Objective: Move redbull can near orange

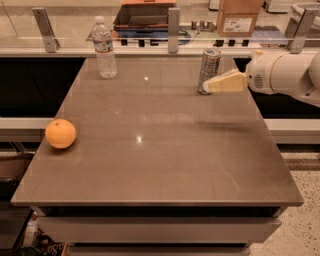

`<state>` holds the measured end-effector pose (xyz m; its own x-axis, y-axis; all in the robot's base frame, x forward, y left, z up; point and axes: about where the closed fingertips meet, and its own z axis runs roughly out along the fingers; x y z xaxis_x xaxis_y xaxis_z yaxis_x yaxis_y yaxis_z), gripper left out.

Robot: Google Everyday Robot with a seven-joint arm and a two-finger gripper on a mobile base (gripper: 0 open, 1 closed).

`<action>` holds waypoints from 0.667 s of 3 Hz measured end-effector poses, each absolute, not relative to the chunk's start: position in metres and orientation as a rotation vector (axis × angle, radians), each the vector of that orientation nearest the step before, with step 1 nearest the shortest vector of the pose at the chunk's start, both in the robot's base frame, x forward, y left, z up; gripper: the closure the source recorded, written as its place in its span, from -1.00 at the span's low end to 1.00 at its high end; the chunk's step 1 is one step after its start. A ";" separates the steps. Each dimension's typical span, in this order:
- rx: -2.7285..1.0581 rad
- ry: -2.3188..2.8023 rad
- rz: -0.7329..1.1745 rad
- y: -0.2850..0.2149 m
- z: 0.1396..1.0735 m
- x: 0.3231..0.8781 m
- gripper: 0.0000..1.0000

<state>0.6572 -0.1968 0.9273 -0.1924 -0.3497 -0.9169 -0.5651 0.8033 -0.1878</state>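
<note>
The redbull can, slim and silver-grey with dark markings, stands upright at the back right of the brown table. My gripper reaches in from the right on a white arm. Its cream tip is at the can's right side, well up its height, either touching it or just short of it. The orange lies near the table's left edge, far from the can and the gripper.
A clear plastic water bottle stands at the back left of the table. A rail with metal posts runs behind the table. A cardboard box and a tray sit on the counter beyond it.
</note>
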 end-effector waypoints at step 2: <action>-0.651 1.802 0.292 -0.184 0.903 0.675 -1.00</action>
